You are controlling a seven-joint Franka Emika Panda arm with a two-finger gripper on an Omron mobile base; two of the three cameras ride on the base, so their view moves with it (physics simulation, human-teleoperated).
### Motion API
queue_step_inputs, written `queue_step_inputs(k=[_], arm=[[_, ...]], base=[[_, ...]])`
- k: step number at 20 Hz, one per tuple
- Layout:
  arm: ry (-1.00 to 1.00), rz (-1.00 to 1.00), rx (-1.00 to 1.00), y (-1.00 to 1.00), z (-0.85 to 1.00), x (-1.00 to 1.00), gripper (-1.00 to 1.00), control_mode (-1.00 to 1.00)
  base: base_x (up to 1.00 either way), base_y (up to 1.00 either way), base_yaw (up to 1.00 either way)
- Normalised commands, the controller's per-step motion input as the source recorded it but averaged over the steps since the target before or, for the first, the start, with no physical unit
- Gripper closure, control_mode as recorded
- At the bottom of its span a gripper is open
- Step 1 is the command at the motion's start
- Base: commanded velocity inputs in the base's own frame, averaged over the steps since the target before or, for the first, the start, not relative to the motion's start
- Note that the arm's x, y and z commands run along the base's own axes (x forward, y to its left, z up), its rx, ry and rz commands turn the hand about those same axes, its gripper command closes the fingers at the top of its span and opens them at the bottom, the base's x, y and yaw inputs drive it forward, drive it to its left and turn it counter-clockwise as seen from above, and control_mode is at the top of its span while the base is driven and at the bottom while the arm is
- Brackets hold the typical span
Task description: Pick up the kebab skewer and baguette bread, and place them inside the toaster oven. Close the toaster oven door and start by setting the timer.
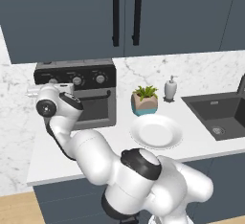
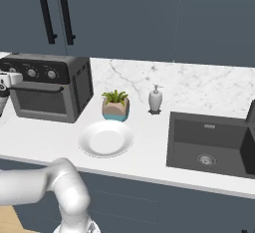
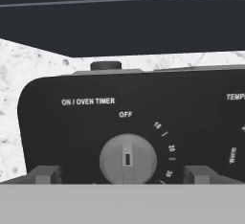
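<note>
The dark grey toaster oven [image 1: 91, 98] [image 2: 50, 87] stands at the back left of the counter. The toaster oven door [image 1: 95, 107] [image 2: 40, 101] is up and shut. My gripper [image 1: 51, 90] [image 3: 123, 175] hovers open in front of the oven's left end, at the black top panel. In the hand view the timer knob [image 3: 128, 160] sits midway between my two fingertips [image 3: 45, 174], apart from both, and its mark points up to OFF. The hand [image 2: 7, 80] also shows at the left edge of the right base view. The kebab skewer and the baguette bread are out of view.
A white plate [image 1: 156, 132] [image 2: 105, 139] lies in front of a small potted plant [image 1: 145, 99] [image 2: 115, 105]. A soap dispenser [image 1: 170, 89] [image 2: 156, 99] stands by the wall. The dark sink [image 1: 220, 115] [image 2: 209, 145] is to the right. Wall cabinets hang above.
</note>
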Motion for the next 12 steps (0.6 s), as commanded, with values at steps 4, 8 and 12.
queue_step_inputs(k=[4, 8, 12], arm=[[0.01, 0.00, 0.00, 0.00, 0.06, 0.03, -1.00, -1.00], [0.02, 0.00, 0.00, 0.00, 0.04, 0.08, -1.00, -1.00], [0.03, 0.00, 0.00, 0.00, 0.02, 0.11, -1.00, -1.00]], base=[[0.00, 0.00, 0.00], [0.00, 0.00, 0.00], [0.00, 0.00, 0.00]])
